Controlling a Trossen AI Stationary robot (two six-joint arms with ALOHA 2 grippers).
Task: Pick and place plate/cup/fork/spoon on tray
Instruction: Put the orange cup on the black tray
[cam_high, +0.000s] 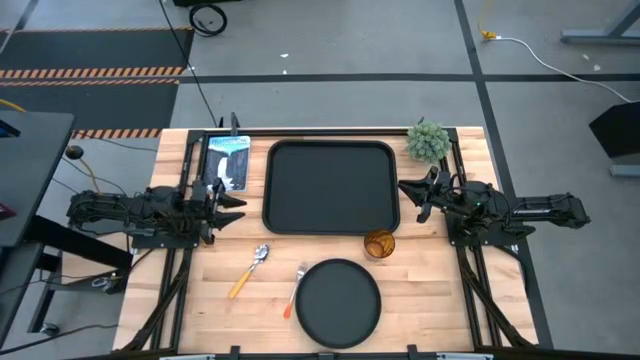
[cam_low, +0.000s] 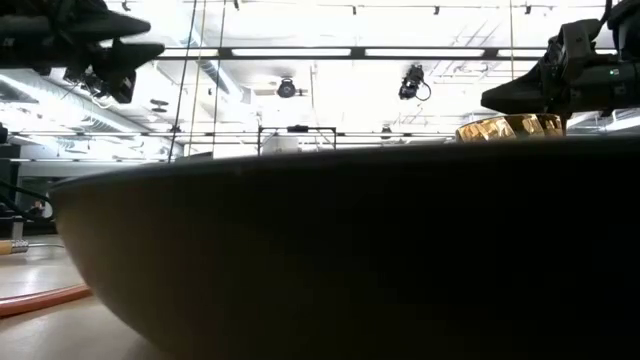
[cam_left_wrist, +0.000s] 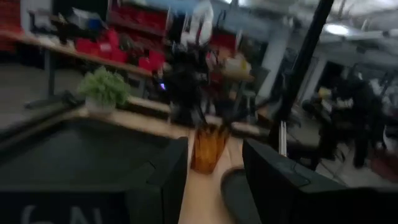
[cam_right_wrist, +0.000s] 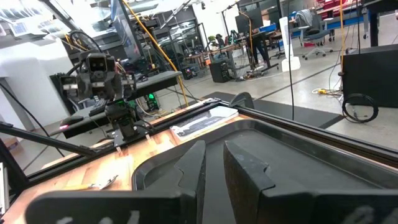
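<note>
The black rectangular tray (cam_high: 330, 187) lies at the table's middle, toward the far side. The round black plate (cam_high: 338, 303) lies at the near edge and fills the low view (cam_low: 350, 260). The amber cup (cam_high: 379, 244) stands upright by the tray's near right corner. The spoon (cam_high: 250, 268) and the fork (cam_high: 295, 290) lie flat to the left of the plate. My left gripper (cam_high: 232, 205) is open and empty left of the tray; its wrist view looks across at the cup (cam_left_wrist: 208, 148). My right gripper (cam_high: 412, 197) is open and empty at the tray's right edge.
A small potted plant (cam_high: 428, 141) stands at the far right corner. A book-like flat item (cam_high: 227, 160) lies left of the tray's far end. Bare wood shows between the tray and the plate.
</note>
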